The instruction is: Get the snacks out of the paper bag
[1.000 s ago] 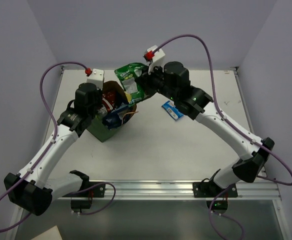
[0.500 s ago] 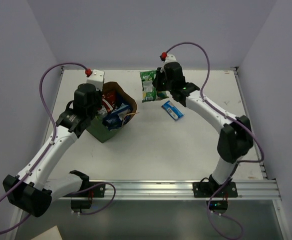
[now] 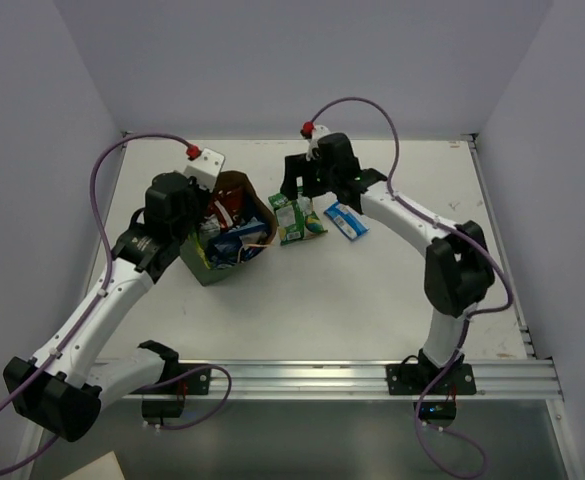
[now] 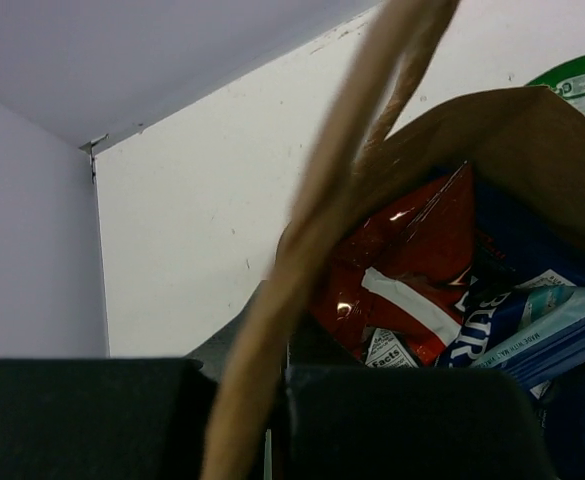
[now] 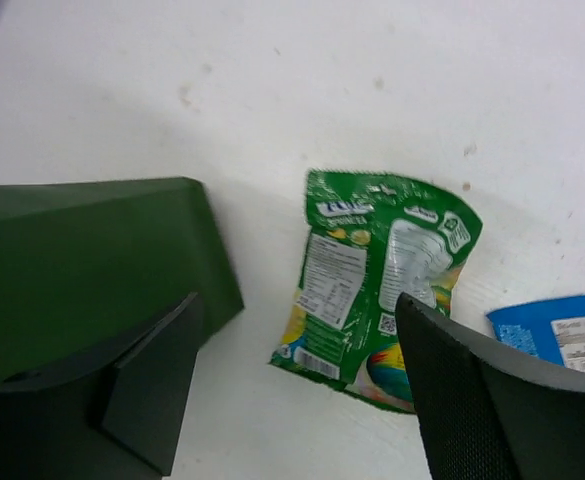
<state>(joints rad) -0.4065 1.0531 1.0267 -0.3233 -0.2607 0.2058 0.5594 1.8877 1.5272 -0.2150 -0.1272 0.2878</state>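
The dark green paper bag (image 3: 212,262) stands left of centre, its brown inside showing. My left gripper (image 3: 206,207) is shut on the bag's paper rim. Inside lie a red-orange chip bag (image 4: 402,280) and blue-and-white packets (image 4: 532,320). A green packet (image 3: 297,217) lies flat on the table just right of the bag, also in the right wrist view (image 5: 372,285). My right gripper (image 5: 297,310) hovers open above it, holding nothing. A small blue packet (image 3: 345,220) lies further right.
The bag's green wall (image 5: 82,270) stands close to the left finger of my right gripper. The white table (image 3: 372,300) ends in a metal rail along the front, and grey walls close the back and sides.
My right gripper carried the green packet from over the bag to the right, lowered it and opened; the packet now lies on the table. The left gripper kept its hold.
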